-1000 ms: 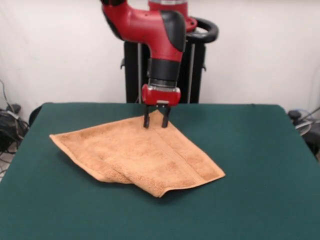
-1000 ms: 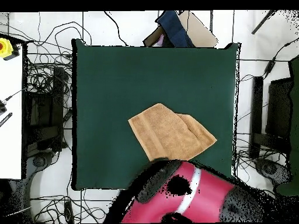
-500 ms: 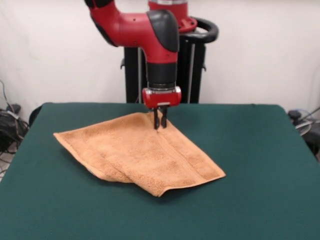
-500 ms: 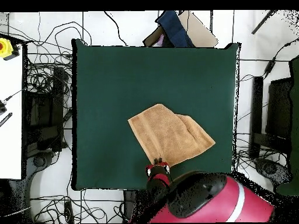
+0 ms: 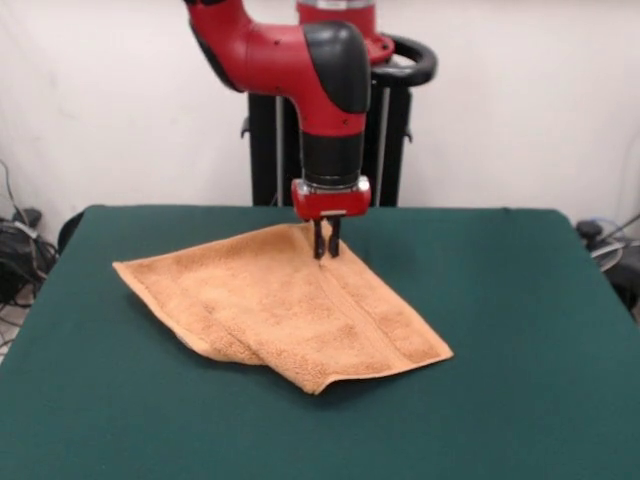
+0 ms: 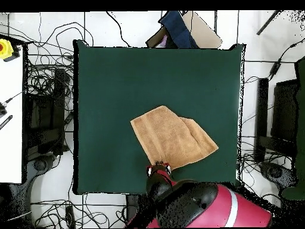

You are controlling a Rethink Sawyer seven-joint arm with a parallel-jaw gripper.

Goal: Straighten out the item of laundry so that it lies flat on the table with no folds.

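— Dark green felt is seen across the whole table point(image 5: 520, 330), with a pale wall behind it. Where is the laundry placed?

— An orange-tan terry towel point(image 5: 280, 310) is laid near the middle of the table, a little toward the side where the arm comes down. In the overhead view the towel point(image 6: 171, 138) is seen as a tilted, uneven shape, not a clean square.

— Is it lying flat?

— No. One part is folded over another: a doubled layer is shown along the near edge in the front view, with a lower layer sticking out at the left. A woven band is seen running along the right-hand part.

— And the gripper?

— The gripper point(image 5: 326, 246) is pointed straight down at the far corner of the towel. Its two dark fingers point(image 5: 319, 242) are drawn close together, with a pinch of the corner cloth caught between them. In the overhead view the gripper point(image 6: 159, 169) is found at the towel's edge nearest the robot's base.

— What is noted around the table?

— A black pedestal point(image 5: 270, 150) is seen behind the red and black arm point(image 5: 300, 60). From above, tangled cables point(image 6: 50, 83) are spread on the floor at one side, and a dark blue object point(image 6: 176, 30) is laid on cardboard just past the far table edge.
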